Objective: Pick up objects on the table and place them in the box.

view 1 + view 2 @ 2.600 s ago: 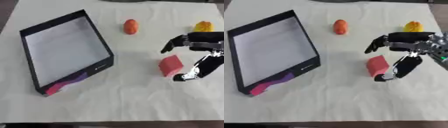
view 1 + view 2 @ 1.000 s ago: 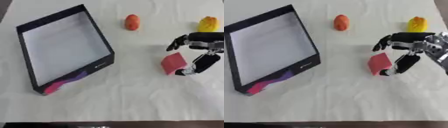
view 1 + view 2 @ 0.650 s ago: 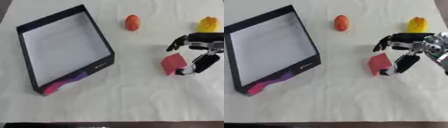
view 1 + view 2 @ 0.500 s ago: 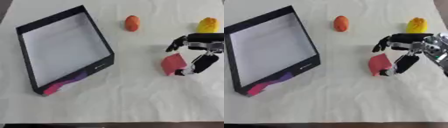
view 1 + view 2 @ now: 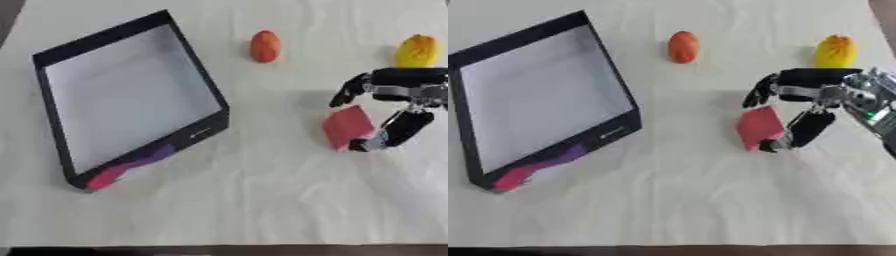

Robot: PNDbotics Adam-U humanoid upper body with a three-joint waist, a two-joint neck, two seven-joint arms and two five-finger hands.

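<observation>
Pale cream cloth covers the table [image 5: 262, 210], and its near stretch lies bare of objects. On the left stands the box [image 5: 210, 125], black-walled with a white floor, set askew so that one corner points toward the near-left; at that near corner a pink and purple patch [image 5: 122, 167] shows low on the outer wall, too blurred to make out further.

Right of the box and well apart from it, a red block [image 5: 759, 126] sits tilted on the cloth. The right hand [image 5: 815, 100], black with silver at the wrist, reaches in from the right edge and brackets this block: its thumb [image 5: 794, 135] curls down against the block's near-right side, while the fingers [image 5: 759, 92] bend over the far edge. The hand is wide open round the red block, not yet gripping it between thumb and fingers; the block still rests on the cloth.

Just beyond the hand, near the right side, lies a yellow-orange object [image 5: 836, 51], rounded. Farther left, past the far-right corner of the box, an orange-red oval object [image 5: 682, 47] rests alone on the cloth, well apart from both the box and the hand.
</observation>
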